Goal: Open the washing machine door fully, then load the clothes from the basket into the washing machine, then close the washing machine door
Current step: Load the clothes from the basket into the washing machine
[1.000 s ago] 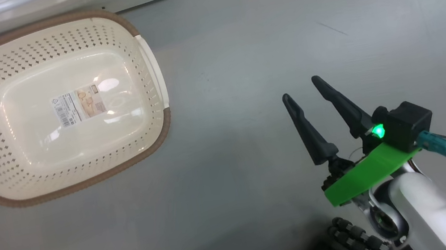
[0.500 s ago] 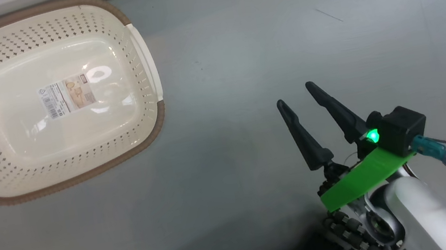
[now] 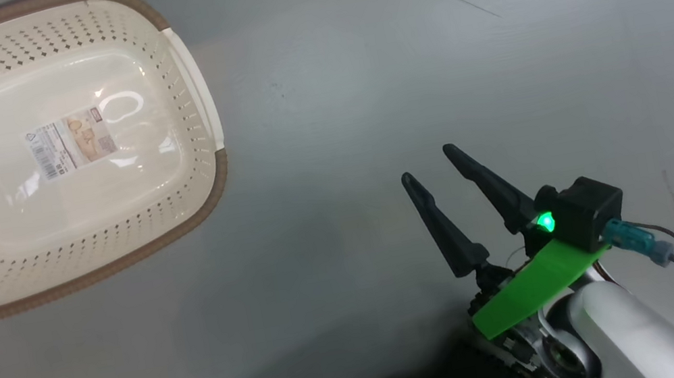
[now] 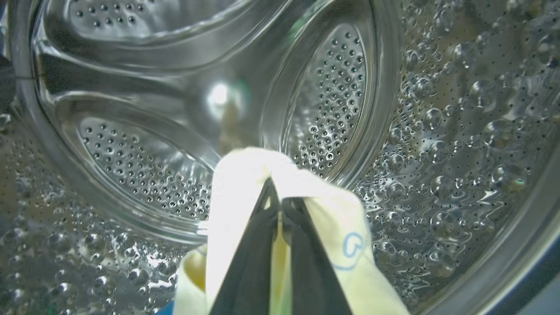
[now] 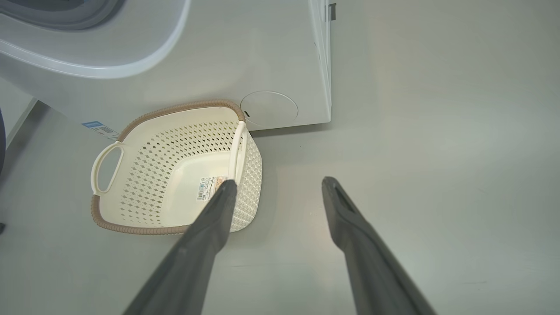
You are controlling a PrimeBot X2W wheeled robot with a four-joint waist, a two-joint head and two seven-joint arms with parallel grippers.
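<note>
Since the earlier head pictures the whole head view has shifted, so the camera has turned; the cream perforated plastic basket [image 3: 187, 173] only slides up-left together with the grey floor [image 3: 359, 76]. It is empty. Left gripper [image 4: 276, 197]: jaws closed on a pale cream-yellow fabric piece [image 4: 236, 183], inside the shiny perforated steel drum [image 4: 332, 96] of the white front-loading washing machine [image 5: 218, 65]. The fabric drapes over the fingertips, with the drum wall ahead and below. Right gripper [image 3: 427, 163]: jaws spread, empty, right of the basket. Release falls to the left arm.
</note>
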